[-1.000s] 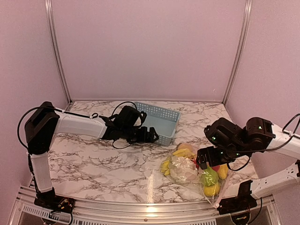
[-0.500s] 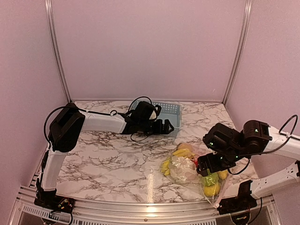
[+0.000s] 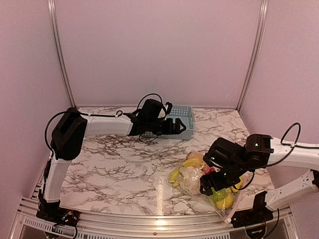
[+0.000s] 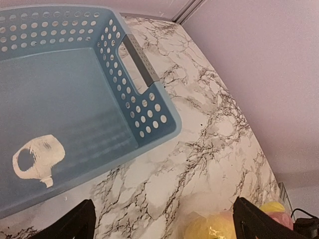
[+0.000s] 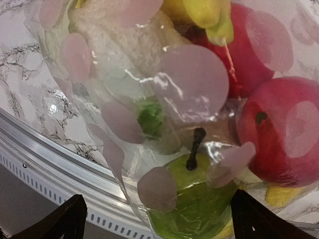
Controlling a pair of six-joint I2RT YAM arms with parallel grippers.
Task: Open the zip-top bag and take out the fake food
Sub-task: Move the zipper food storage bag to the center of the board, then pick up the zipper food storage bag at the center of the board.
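The clear zip-top bag (image 3: 192, 180) lies at the table's front right, stuffed with fake food: yellow bananas (image 3: 180, 173), a green apple (image 5: 199, 201), red apples (image 5: 279, 132) and a white cauliflower (image 5: 132, 47). My right gripper (image 3: 208, 187) hovers low over the bag's near end. It is open, its dark fingertips (image 5: 67, 219) straddling the green apple from above (image 5: 157, 219), and it holds nothing. My left gripper (image 3: 178, 128) is open above the front edge of the blue basket, with bare marble and a yellow piece of fake food (image 4: 214, 228) below it (image 4: 164, 224).
The light blue slotted basket (image 3: 185, 115) stands at the back centre, with only a white sticker mark (image 4: 37, 157) inside. The metal front rail (image 5: 50, 149) runs just beyond the bag's near end. Pink walls close in the back and both sides.
My left arm has swung right and farther back, over the basket. My right gripper has moved left and lower onto the bag. Both stay open.
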